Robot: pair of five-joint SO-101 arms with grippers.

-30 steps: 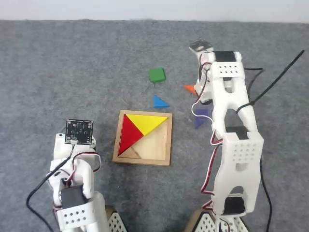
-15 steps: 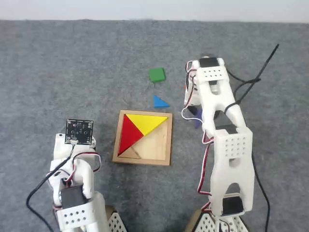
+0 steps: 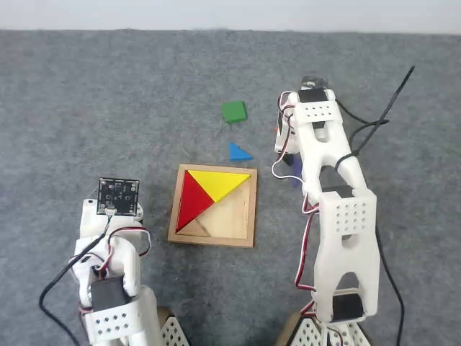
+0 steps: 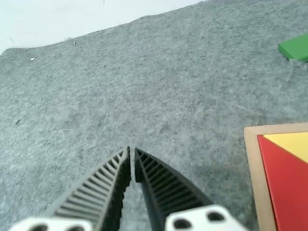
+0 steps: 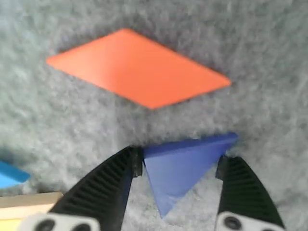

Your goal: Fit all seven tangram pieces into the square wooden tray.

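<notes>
The purple triangle [image 5: 185, 168] is lying flat on the grey bench [image 3: 108, 94], just right of centre in the high view, off the tray's upper right corner and mostly under the right arm. The right end effector [image 5: 180, 159] is sitting directly over it, spread to a middling width. One finger is meeting a corner of the piece and the other is standing just beside the opposite corner. One edge of the triangle is running from finger to finger, and its third corner is pointing back toward the wrist. So the piece is lying right between the jaws, and the coming squeeze would be acting along that edge. I cannot tell whether the second finger is pressing yet.

Just beyond the fingertips the orange parallelogram [image 5: 139, 72] is resting close to the triangle but apart from it. The left end effector [image 4: 132, 159], at lower left in the high view, is hanging with its jaws drawn almost together, holding nothing and much farther from the piece.

The square wooden tray [image 3: 253, 209] is sitting at centre. It is holding a red triangle [image 3: 189, 198] along its left side, a yellow triangle [image 3: 220, 182] along its top and a small wood-coloured triangle [image 3: 194, 229] at lower left. Its right and lower right part is showing bare wood. Above it, a light blue triangle [image 3: 238, 152] and a green square [image 3: 234, 111] are waiting loose.
</notes>
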